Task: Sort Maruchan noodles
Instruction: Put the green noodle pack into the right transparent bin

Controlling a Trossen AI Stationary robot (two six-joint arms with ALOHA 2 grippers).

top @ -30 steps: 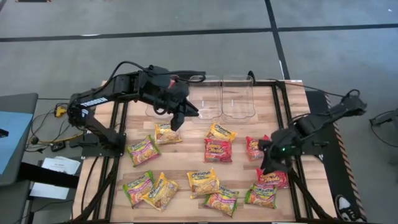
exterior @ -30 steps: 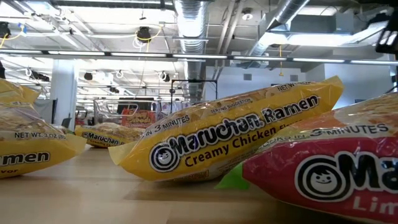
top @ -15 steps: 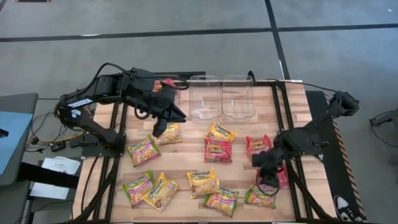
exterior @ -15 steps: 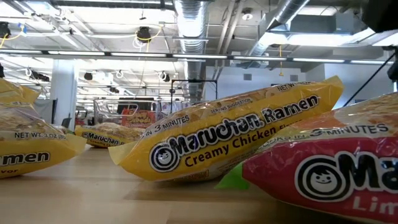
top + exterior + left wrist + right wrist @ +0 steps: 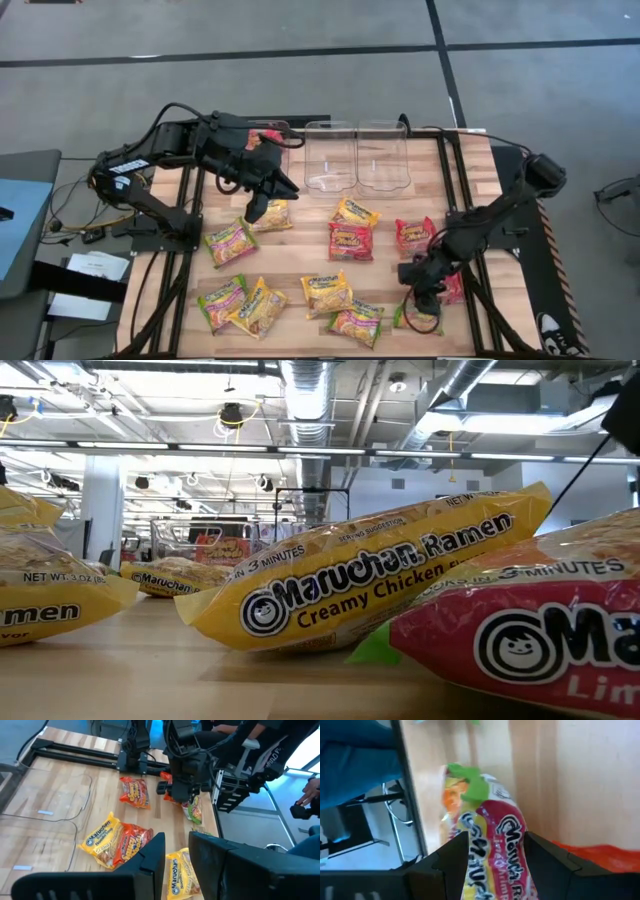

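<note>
The right gripper [image 5: 420,305] is low at the lower right of the high view, its fingers [image 5: 547,857] spread to either side of a green-and-pink packet [image 5: 492,845] that lies on the wooden table [image 5: 300,262] between them; whether they touch it I cannot tell. A red packet [image 5: 453,287] lies just beside it, toward the right edge. The left gripper [image 5: 254,208] hangs at the upper left over a yellow packet [image 5: 272,213], its fingers [image 5: 152,857] a narrow gap apart with nothing between them. The other Maruchan noodles are strewn across the middle and lower part of the frame: a yellow packet and a red one [image 5: 351,241] overlapping at centre, another red one [image 5: 414,235] to their right, a green-and-pink one [image 5: 231,241] at left, and more along the bottom. Clear bins [image 5: 356,158] stand at the top centre. In the low view a yellow Creamy Chicken packet [image 5: 370,575] fills the middle.
</note>
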